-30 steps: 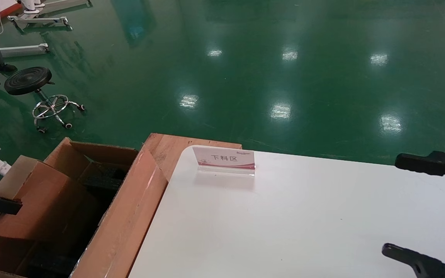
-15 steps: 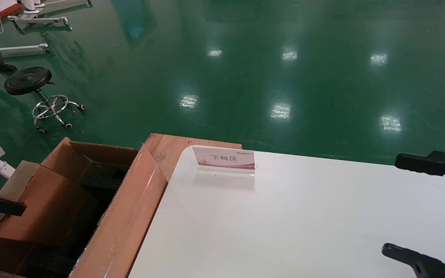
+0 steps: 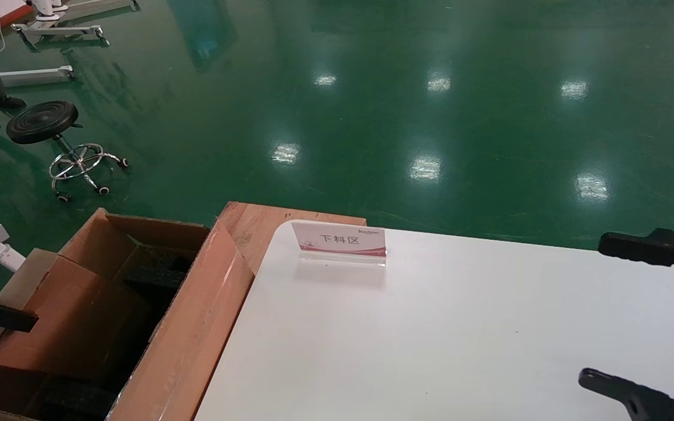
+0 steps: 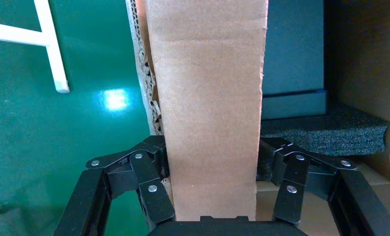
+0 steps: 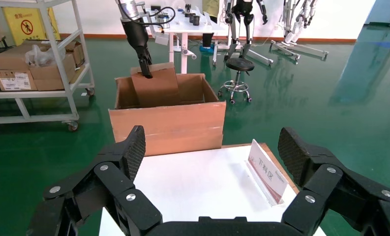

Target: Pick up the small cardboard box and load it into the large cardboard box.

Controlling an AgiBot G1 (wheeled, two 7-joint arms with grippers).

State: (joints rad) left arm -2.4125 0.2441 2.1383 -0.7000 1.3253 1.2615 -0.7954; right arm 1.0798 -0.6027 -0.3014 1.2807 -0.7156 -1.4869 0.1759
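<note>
Your small cardboard box (image 3: 62,310), plain brown corrugated board, hangs tilted over the open large cardboard box (image 3: 191,345), pinched between the fingers of the left gripper (image 4: 210,177). You are at the loading step; next, by the look of it, lower the carton past the tall flaps toward the black foam blocks (image 4: 325,135), then release. Your right gripper (image 5: 212,162) waits spread wide over the white table (image 3: 430,327).

A white desk (image 3: 460,333) has a small sign (image 3: 340,241) with red edges standing near its far edge. A reddish wooden board (image 3: 255,225) pokes out at the desk's far left corner. The floor (image 3: 372,105) is shiny green.
</note>
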